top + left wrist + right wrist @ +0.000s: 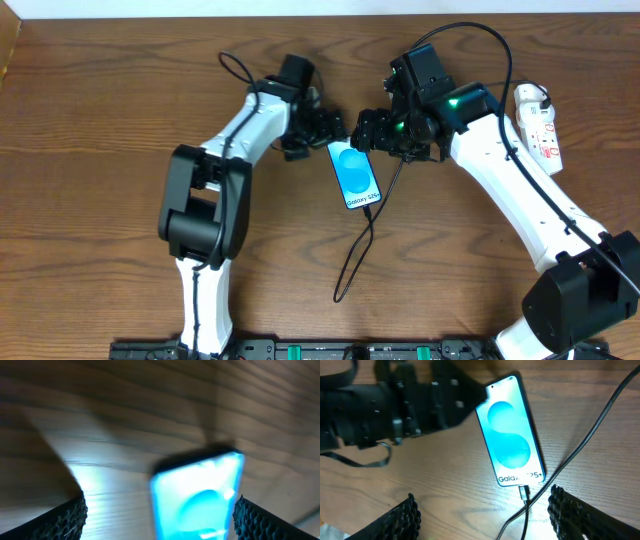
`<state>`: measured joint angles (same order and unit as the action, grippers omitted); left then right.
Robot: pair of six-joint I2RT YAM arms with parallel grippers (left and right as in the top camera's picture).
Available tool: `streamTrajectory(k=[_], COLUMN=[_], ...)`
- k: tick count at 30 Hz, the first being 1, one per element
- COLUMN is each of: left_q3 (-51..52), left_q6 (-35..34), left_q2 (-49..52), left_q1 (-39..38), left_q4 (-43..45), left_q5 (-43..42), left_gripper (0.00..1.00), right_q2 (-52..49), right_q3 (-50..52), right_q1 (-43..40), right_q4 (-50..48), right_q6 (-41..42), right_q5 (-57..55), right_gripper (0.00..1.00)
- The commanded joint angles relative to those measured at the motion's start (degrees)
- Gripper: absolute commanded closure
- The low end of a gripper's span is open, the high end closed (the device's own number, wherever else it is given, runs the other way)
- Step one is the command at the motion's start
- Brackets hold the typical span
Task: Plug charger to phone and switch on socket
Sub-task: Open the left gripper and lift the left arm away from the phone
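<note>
Both left gripper (160,515) & right gripper (485,515) spread, empty; charger (525,494) looks seated in phone (510,435), so nxt: right presses socket (538,125) switch.

phone (355,172): you'll find it flat on the table (100,200) at mid-frame, blue screen lit, face up.
charger (360,240): thin black cable, tip at the phone's lower edge, trailing down-frame.
socket (538,125): white strip, upper right.
</note>
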<state>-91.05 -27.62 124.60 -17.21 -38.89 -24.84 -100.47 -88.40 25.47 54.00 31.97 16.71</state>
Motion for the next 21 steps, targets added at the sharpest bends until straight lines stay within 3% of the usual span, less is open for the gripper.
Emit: streamTrajectory(k=[1, 9, 12, 21], left_q3=[2.4, 2.4, 2.4, 2.4], left_q6=[4.1, 9.9, 10.1, 10.0], left_q2=[-1.2, -16.2, -22.9, -39.9], left_q1=[3.7, 7.0, 7.0, 7.0], left_q4=[-3.3, -12.0, -14.0, -16.4], left_q5=[11.3, 28.5, 30.1, 30.3], left_gripper=[0.05, 0.05, 0.05, 0.05], right_q2=[0.9, 0.9, 0.9, 0.9], right_q3=[-0.3, -0.3, -0.3, -0.3], right_q1=[0.5, 0.5, 0.5, 0.5], right_q4=[0.0, -0.1, 0.0, 0.0], right_q6=[-0.8, -0.8, -0.8, -0.8], right_q5=[-0.3, -0.3, -0.3, -0.3], right_gripper=[0.18, 0.10, 0.01, 0.01])
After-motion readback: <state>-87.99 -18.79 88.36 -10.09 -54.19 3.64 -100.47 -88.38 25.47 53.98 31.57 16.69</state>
